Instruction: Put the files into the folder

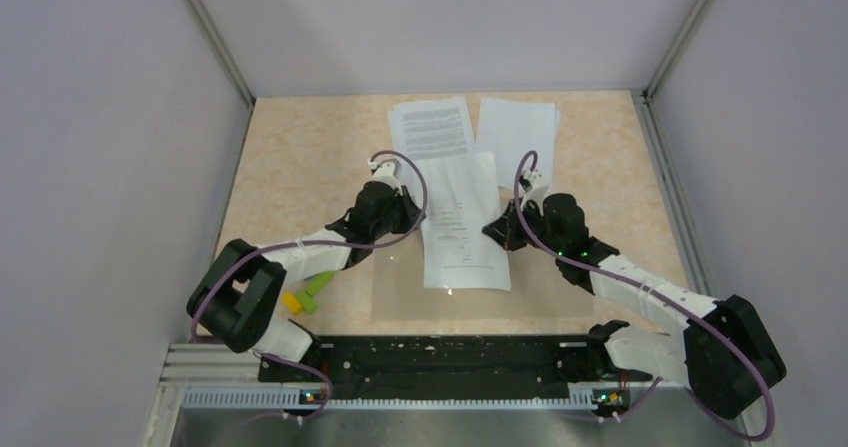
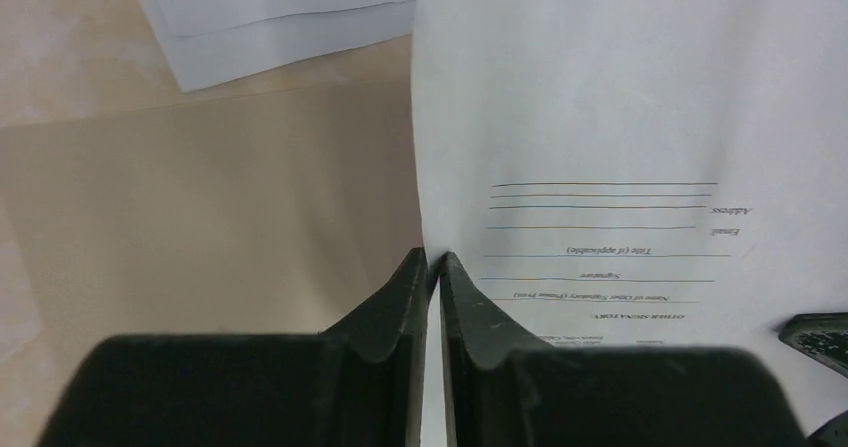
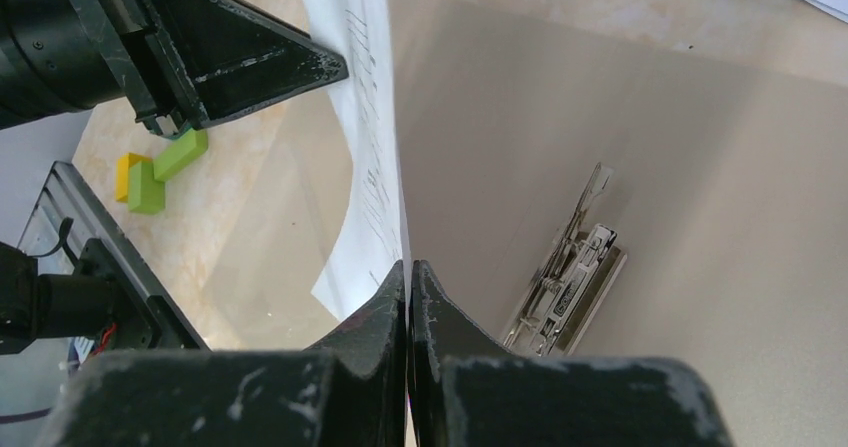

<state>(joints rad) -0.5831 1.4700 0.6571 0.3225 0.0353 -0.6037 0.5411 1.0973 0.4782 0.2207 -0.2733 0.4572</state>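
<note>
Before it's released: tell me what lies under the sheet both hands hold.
Under the sheet lies the open tan folder. The right wrist view shows its metal clip below the lifted paper. From above, the sheet covers the folder's middle, so nothing there can be seen.

- Left arm (image 1: 305, 255) and right arm (image 1: 645, 289): white link shells between bulky black joint housings.
- A purple cable (image 1: 396, 152) runs along each arm, looping at the wrist and around the shoulder joint.
- A small green light (image 1: 562, 258) glows on the right arm's black forearm housing.
- Left gripper (image 2: 431, 262): two matt black wedge-shaped fingers tapering to thin tips.
- Right gripper (image 3: 408, 267): the same black fingers, flecked with white scuffs.
</note>
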